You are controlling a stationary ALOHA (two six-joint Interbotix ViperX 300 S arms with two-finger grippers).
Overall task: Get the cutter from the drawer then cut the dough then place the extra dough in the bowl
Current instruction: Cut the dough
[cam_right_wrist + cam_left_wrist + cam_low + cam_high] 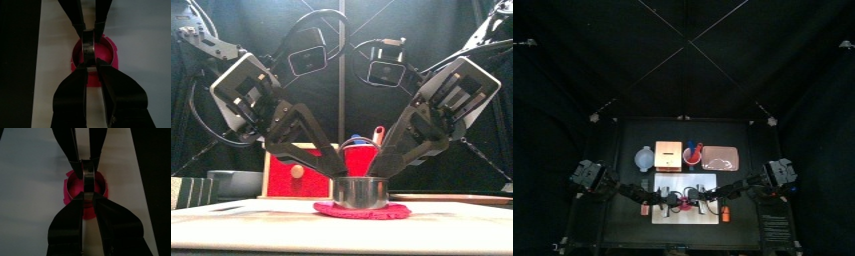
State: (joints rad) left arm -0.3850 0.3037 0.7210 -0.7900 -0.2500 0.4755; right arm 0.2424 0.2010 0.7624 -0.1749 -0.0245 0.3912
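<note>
A round metal cutter [361,191] stands on a flat pink-red disc of dough [362,210] on the white cutting board [671,213]. My left gripper [341,178] comes down from the left and is shut on the cutter's left rim. From the other side, my right gripper [385,178] is shut on the right rim. In the left wrist view my jaws pinch together at the left gripper [87,198] over the dough [70,190]. The right wrist view shows the same for the right gripper [89,67], with dough [110,55] spreading around the ring.
Behind the board stand the wooden box [668,155] with its red drawer front [294,170], the blue-grey bowl [643,157] to its left, a red cup with toy knives [362,145] and the pink tray [724,160] to the right.
</note>
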